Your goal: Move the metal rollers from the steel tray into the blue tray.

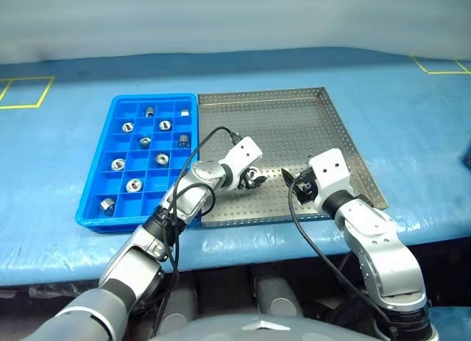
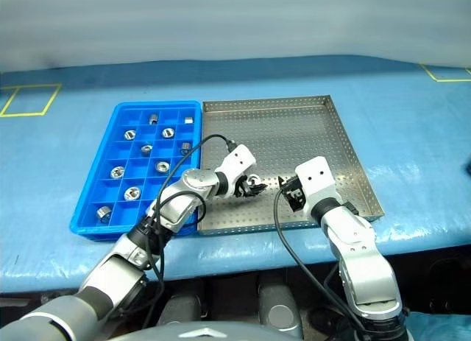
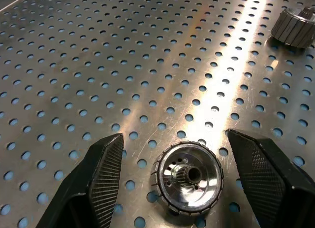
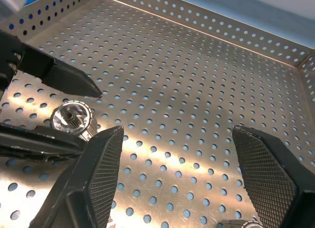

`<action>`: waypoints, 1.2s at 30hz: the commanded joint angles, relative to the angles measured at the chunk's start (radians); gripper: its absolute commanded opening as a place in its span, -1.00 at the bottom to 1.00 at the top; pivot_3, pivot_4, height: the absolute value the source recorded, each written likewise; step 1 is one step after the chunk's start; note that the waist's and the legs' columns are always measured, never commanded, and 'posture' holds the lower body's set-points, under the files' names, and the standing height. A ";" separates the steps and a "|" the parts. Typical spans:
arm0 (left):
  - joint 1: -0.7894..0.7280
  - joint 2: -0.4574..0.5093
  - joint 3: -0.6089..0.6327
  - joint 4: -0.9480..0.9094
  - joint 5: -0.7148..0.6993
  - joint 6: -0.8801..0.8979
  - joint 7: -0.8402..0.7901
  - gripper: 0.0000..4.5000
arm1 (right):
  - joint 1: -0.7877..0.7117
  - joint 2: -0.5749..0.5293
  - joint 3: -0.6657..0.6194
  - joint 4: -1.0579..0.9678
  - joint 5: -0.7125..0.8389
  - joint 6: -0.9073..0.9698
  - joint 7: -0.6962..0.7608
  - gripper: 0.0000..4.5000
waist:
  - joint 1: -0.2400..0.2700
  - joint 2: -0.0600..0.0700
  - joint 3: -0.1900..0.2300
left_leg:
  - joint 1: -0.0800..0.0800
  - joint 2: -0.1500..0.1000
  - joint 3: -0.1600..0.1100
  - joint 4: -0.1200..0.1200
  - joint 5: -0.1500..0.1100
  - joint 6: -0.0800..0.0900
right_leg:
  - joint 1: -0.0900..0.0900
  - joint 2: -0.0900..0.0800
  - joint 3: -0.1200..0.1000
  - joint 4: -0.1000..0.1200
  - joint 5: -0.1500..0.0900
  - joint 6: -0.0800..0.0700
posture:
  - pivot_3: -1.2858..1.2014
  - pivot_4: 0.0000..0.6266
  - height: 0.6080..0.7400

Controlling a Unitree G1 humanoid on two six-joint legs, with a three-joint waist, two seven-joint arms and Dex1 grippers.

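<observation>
Left gripper [image 3: 170, 188] is down low over the steel tray [image 1: 294, 127], fingers spread wide and holding nothing, with a flanged metal roller [image 3: 187, 178] sitting between them at lower centre of the left wrist view, bore facing up, touching neither pad. The risk: it's round and free on perforated steel, so if one finger arrives first it could roll or skid out of the gap. A second roller [image 3: 294, 26] lies at the upper right, well apart. Right gripper [image 4: 172, 188] hovers just beside, open and empty, close enough to crowd the pickup. Nine or so rollers already sit in the blue tray [image 1: 110, 208], left of frame.
</observation>
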 commanded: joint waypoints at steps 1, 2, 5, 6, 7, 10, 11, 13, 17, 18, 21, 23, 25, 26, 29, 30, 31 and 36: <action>0.002 -0.007 -0.004 -0.013 0.028 0.012 0.002 0.63 | -0.008 0.003 -0.004 -0.042 -0.002 -0.023 -0.013 0.64 | -0.001 0.000 0.000 | 0.000 0.000 0.000 0.000 0.000 0.000 | 0.000 0.000 0.000 0.000 0.000 0.000 | -0.13 -0.52 1.00; 0.007 -0.005 -0.003 -0.020 0.030 0.014 0.000 0.63 | -0.010 0.003 -0.005 -0.037 0.000 -0.024 -0.013 0.64 | -0.002 0.000 0.000 | 0.000 0.000 0.000 0.000 0.000 0.000 | 0.000 0.000 0.000 0.000 0.000 0.000 | -0.12 -0.52 1.00; 0.015 -0.005 0.019 -0.033 0.030 0.030 0.013 0.36 | -0.019 0.001 -0.004 -0.023 0.005 -0.026 -0.009 0.64 | -0.001 0.000 0.000 | 0.000 0.000 0.001 0.000 0.000 0.000 | 0.000 0.000 0.001 0.000 0.000 0.000 | -0.10 -0.52 1.00; 0.016 -0.006 0.025 -0.035 0.030 0.031 0.014 0.24 | -0.022 0.000 -0.003 -0.019 0.006 -0.027 -0.008 0.64 | -0.001 0.000 0.000 | 0.000 0.000 0.001 0.000 0.000 0.000 | 0.000 0.000 0.001 0.000 0.000 0.000 | -0.10 -0.52 1.00; 0.018 -0.008 0.034 -0.038 0.030 0.034 0.017 0.08 | -0.026 -0.001 -0.001 -0.015 0.006 -0.027 -0.006 0.64 | 0.000 0.000 0.000 | 0.000 0.000 0.001 0.000 0.000 0.000 | 0.000 0.000 0.001 0.000 0.000 0.000 | -0.09 -0.52 1.00; 0.026 -0.014 0.052 -0.051 0.027 0.035 0.017 -0.22 | -0.033 -0.005 0.010 -0.003 0.010 -0.026 0.002 0.64 | 0.001 0.000 0.000 | 0.001 0.000 0.001 0.000 0.000 0.000 | 0.000 0.000 0.001 0.000 0.000 0.000 | -0.08 -0.52 1.00; 0.031 -0.015 0.058 -0.057 0.025 0.037 0.016 -0.22 | -0.031 -0.008 0.018 0.001 0.011 -0.026 0.007 0.64 | 0.003 0.000 0.000 | 0.001 0.000 0.001 0.000 0.000 0.000 | 0.000 0.000 0.001 0.000 0.000 0.000 | -0.08 -0.52 1.00; 0.041 -0.017 0.065 -0.074 0.022 0.039 0.012 -0.22 | -0.027 -0.013 0.033 0.007 0.013 -0.026 0.016 0.64 | 0.006 0.000 0.000 | 0.001 0.000 0.001 0.000 0.000 0.000 | 0.000 0.000 0.001 0.000 0.000 0.000 | -0.08 -0.52 1.00; 0.047 -0.016 0.093 -0.124 0.000 0.046 -0.013 -0.22 | -0.025 -0.013 0.033 0.010 0.014 -0.024 0.016 0.64 | 0.010 0.000 0.000 | 0.000 0.000 0.001 0.000 0.000 0.000 | 0.000 0.000 0.002 0.000 0.000 0.001 | -0.09 -0.52 1.00; 0.041 -0.024 0.129 -0.148 -0.032 0.076 -0.019 -0.22 | -0.019 -0.013 0.027 0.008 0.012 -0.023 0.012 0.64 | 0.011 0.000 0.000 | 0.000 0.000 0.001 0.000 0.000 0.000 | 0.000 0.000 0.002 0.000 0.000 0.001 | -0.09 -0.52 1.00; 0.021 -0.002 0.202 -0.272 -0.091 0.176 -0.031 -0.22 | 0.007 -0.012 0.017 -0.001 0.017 -0.019 0.011 0.64 | 0.010 0.000 0.000 | 0.000 0.000 0.001 0.001 0.000 0.000 | 0.000 0.000 0.002 0.000 0.000 0.001 | -0.10 -0.52 1.00; 0.022 0.031 0.251 -0.378 -0.136 0.251 -0.039 -0.22 | 0.023 -0.021 0.028 -0.007 0.029 -0.016 0.031 0.64 | 0.008 0.000 0.000 | 0.000 0.000 0.002 0.000 0.000 0.000 | -0.001 0.000 0.002 0.000 0.000 0.001 | -0.10 -0.52 1.00; 0.032 0.061 0.295 -0.469 -0.176 0.318 -0.042 -0.22 | 0.033 -0.030 0.034 -0.013 0.052 -0.027 0.064 0.64 | 0.003 0.000 0.000 | 0.000 0.000 0.002 0.000 0.000 0.000 | -0.001 0.000 0.002 0.000 0.000 0.001 | -0.09 -0.52 1.00; 0.045 0.079 0.313 -0.514 -0.186 0.351 -0.034 -0.22 | 0.036 -0.032 0.031 -0.009 0.067 -0.040 0.081 0.64 | 0.003 0.000 0.000 | 0.001 0.000 0.002 0.000 0.000 0.001 | -0.001 0.000 0.003 0.000 0.000 0.001 | -0.08 -0.52 1.00; 0.091 0.083 0.403 -0.654 -0.248 0.480 0.004 -0.22 | 0.030 -0.043 0.028 0.023 0.090 -0.085 0.116 0.64 | 0.006 0.000 0.000 | 0.002 0.000 0.002 0.000 0.000 0.001 | 0.000 0.000 0.003 0.001 0.000 0.001 | -0.04 -0.52 1.00; 0.106 0.087 0.422 -0.699 -0.264 0.516 0.015 -0.22 | 0.027 -0.051 0.036 0.032 0.096 -0.106 0.135 0.64 | 0.007 0.000 0.000 | 0.002 0.000 0.002 0.000 0.000 0.001 | 0.000 0.000 0.003 0.001 0.000 0.001 | -0.03 -0.52 1.00; 0.125 0.093 0.442 -0.750 -0.277 0.553 0.025 -0.22 | 0.024 -0.057 0.043 0.037 0.112 -0.129 0.163 0.64 | 0.010 0.000 0.000 | 0.002 0.000 0.002 0.001 0.000 0.001 | 0.000 0.000 0.003 0.001 0.000 0.001 | -0.01 -0.52 1.00; 0.222 0.178 0.505 -0.931 -0.305 0.658 0.071 -0.22 | 0.004 -0.080 0.067 0.070 0.222 -0.272 0.343 0.64 | 0.036 -0.001 0.001 | 0.002 0.001 0.002 0.000 0.000 0.001 | 0.001 0.001 0.003 0.001 0.000 0.001 | 0.07 -0.52 1.00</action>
